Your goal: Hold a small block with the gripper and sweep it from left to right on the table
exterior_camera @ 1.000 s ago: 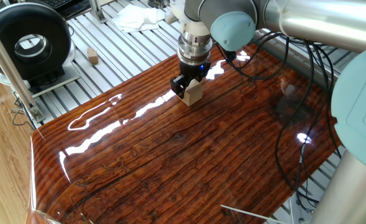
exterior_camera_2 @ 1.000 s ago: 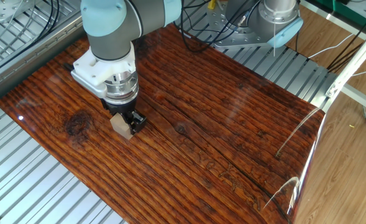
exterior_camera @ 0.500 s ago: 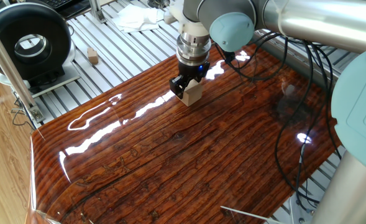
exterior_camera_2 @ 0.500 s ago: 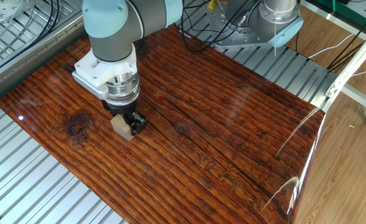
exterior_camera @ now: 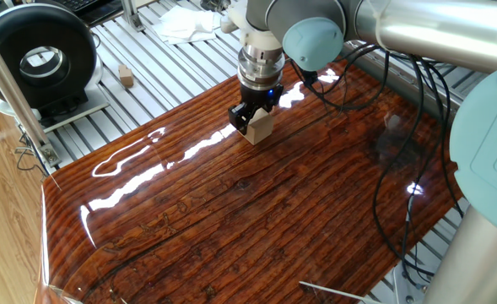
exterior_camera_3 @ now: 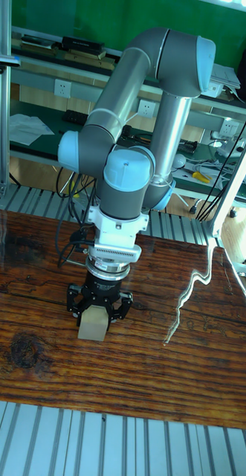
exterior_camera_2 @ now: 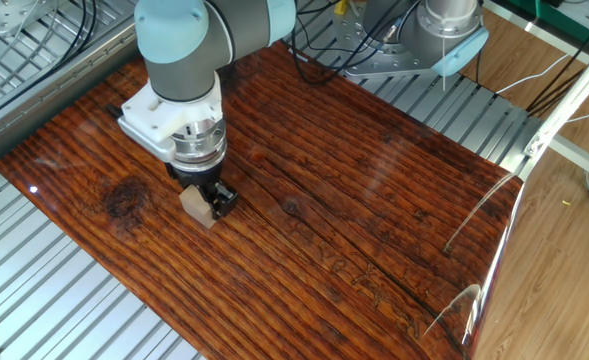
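The gripper [exterior_camera: 251, 121] points straight down with its black fingers clamped on the small block [exterior_camera: 261, 127], which seems to sit flat on the table [exterior_camera: 231, 219], though I can't quite see the contact under it. In the tall fixed view the small block [exterior_camera_3: 92, 324] lies toward eight o'clock on the board, just at two o'clock from a dark knot [exterior_camera_3: 27, 348].

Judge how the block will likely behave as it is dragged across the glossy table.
The block looks like plain rigid wood, so it should keep its shape in the gripper. The table is glossy, so it probably slides easily. Being a flat-faced block, it should not roll.
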Motion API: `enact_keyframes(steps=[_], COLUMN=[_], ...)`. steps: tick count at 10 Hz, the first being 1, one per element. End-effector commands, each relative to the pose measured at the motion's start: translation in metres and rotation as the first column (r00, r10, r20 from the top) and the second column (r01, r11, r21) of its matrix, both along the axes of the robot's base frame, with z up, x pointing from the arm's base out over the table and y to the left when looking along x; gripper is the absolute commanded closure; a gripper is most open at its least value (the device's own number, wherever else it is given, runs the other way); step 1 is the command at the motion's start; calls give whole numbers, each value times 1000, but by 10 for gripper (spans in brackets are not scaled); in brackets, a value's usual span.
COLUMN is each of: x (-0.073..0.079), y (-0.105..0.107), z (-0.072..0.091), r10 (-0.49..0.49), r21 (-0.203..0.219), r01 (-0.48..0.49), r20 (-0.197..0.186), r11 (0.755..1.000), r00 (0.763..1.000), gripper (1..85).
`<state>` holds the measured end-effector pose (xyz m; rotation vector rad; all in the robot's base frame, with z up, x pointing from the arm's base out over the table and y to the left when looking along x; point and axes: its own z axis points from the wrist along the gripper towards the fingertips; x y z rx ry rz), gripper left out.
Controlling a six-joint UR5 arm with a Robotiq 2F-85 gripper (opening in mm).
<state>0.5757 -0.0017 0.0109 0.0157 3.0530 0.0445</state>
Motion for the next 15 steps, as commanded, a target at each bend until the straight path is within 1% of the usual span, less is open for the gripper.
enact_keyframes(steps=[1,15], x=[1,3], y=[3,10], z=[1,1], r10=[-11,-19], r21=[12,17], r01=[11,19], r20=[1,0], r11=[1000,1000], r00=[1000,1000], gripper=[847,847])
